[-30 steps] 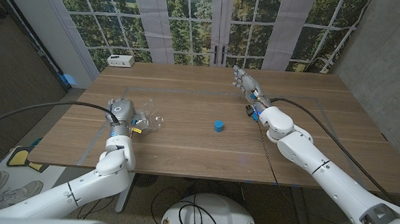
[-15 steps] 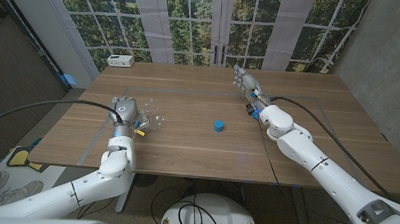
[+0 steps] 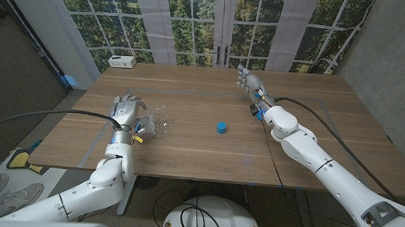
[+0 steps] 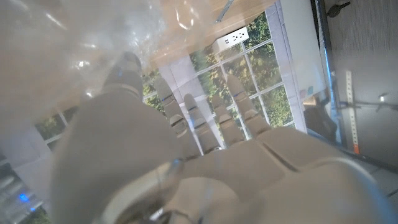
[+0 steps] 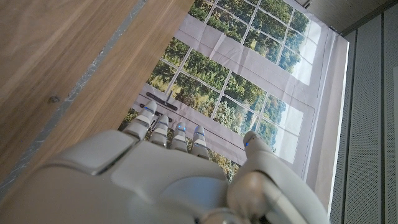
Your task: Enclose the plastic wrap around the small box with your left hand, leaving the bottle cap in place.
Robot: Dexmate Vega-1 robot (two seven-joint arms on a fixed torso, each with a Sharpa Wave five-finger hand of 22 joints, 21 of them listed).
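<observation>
The crumpled clear plastic wrap (image 3: 156, 127) lies on the left part of the wooden table (image 3: 200, 155). My left hand (image 3: 125, 110) sits just left of the wrap, fingers spread and straight, and holds nothing. In the left wrist view the wrap (image 4: 74, 43) lies against the thumb of the left hand (image 4: 186, 143). The blue bottle cap (image 3: 220, 127) stands alone at the table's middle. My right hand (image 3: 248, 81) hovers near the far edge, fingers straight, well away from the cap; the right wrist view shows it (image 5: 168, 168) empty.
A white power strip (image 3: 122, 61) sits at the far left corner of the table. Thin tape lines (image 3: 189, 93) mark a rectangle on the tabletop. Windows stand behind the table's far edge.
My left hand's fingers have spread apart beside the wrap, and the wrap has shifted slightly right. The right hand and the cap have not moved.
</observation>
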